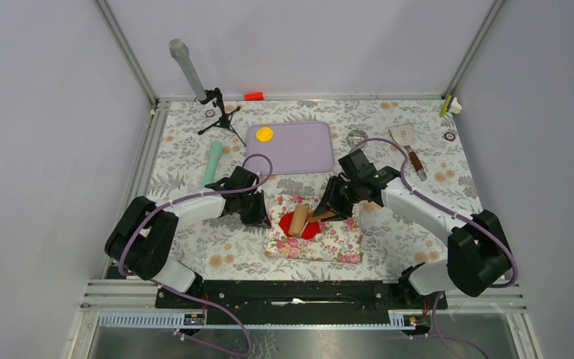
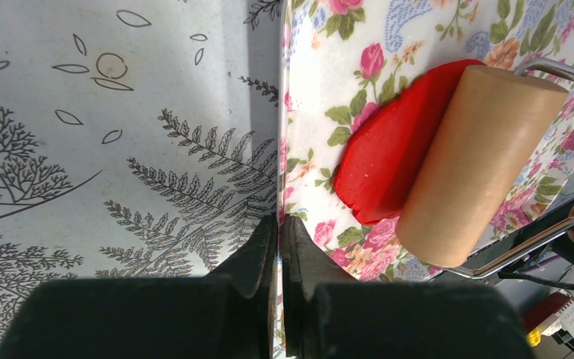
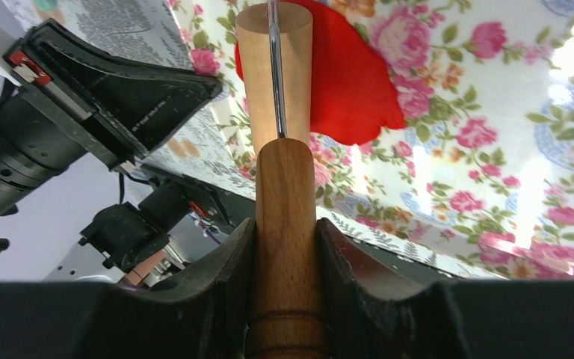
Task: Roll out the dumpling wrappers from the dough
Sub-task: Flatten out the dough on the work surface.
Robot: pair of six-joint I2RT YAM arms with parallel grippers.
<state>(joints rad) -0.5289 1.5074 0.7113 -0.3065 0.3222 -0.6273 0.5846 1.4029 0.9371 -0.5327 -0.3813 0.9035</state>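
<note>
Overhead alone shows the yellow wrapper [image 1: 264, 134]; wrist views, roller [image 2: 478, 161] on dough [image 2: 385, 161].

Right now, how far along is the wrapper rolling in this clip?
Done: one yellow wrapper lies on the lilac tray. In hand: the right gripper is shut on the wooden roller by its handle, drum on the red dough, which is flattened into an uneven sheet on the floral mat; the left gripper is shut at the mat's edge. Left: no red wrapper is visible yet.

Both arms reach inward, left claw [image 2: 279, 222] pinched shut, right claw [image 3: 285, 224] clamped around wooden handle [image 3: 285, 176].
</note>
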